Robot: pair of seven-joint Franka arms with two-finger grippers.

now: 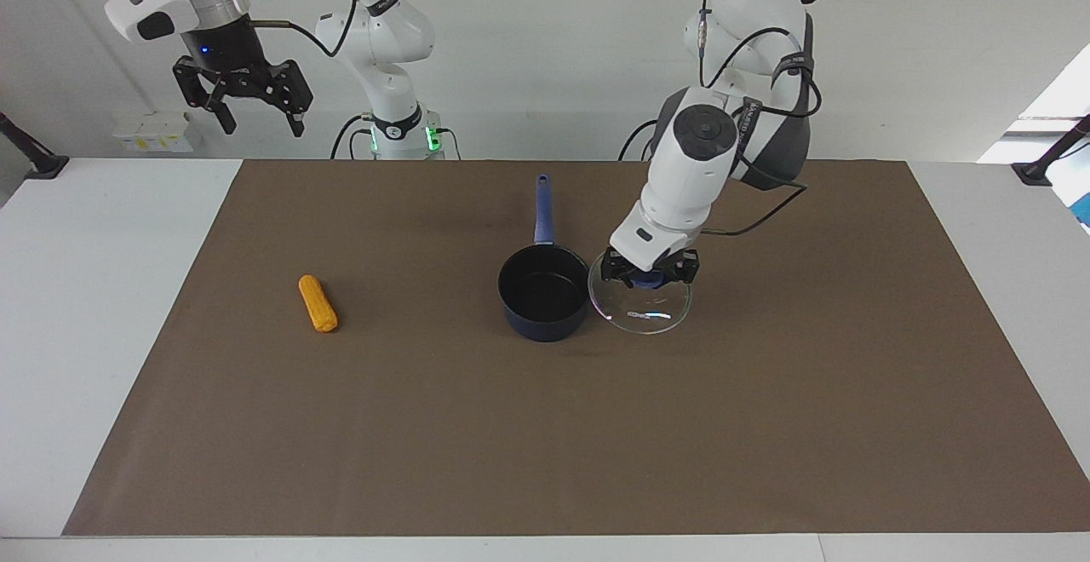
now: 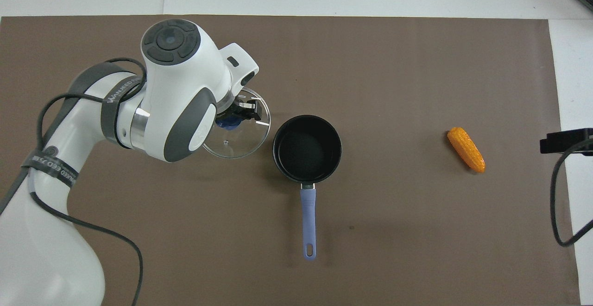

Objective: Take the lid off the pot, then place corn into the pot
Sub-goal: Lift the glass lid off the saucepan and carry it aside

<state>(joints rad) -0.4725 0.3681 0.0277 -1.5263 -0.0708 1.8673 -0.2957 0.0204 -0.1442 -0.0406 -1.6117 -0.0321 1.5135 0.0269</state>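
**Lid off the pot, held beside it by the left gripper**

The left gripper (image 1: 650,276) is clamped on the blue knob (image 1: 649,280) of the glass lid (image 1: 640,305), its fingertips pinched in on the knob from both sides. The lid is clear of the pot (image 1: 543,294) and hangs just beside it, toward the left arm's end of the table. Its rim nearly meets the pot's wall in the facing view; the lid hangs in the air, clear of the brown mat (image 1: 766,417). A small white mark shows on the glass, on the part farther from the robots.

The pot stands uncovered near the middle of the mat, its black inside bare. Its long blue handle (image 1: 542,209) points straight toward the robots. In the overhead view the same pot (image 2: 307,148) lies beside the lid (image 2: 237,132), with the left gripper (image 2: 238,113) partly hidden under the arm's wrist.

The corn (image 1: 318,303) lies on the mat toward the right arm's end of the table, well apart from the pot and about as far from the robots as the pot is. In the overhead view the corn (image 2: 466,149) lies slanted.

The right gripper (image 1: 253,115) waits high in the air over the right arm's end of the table, fingers spread apart and holding nothing.
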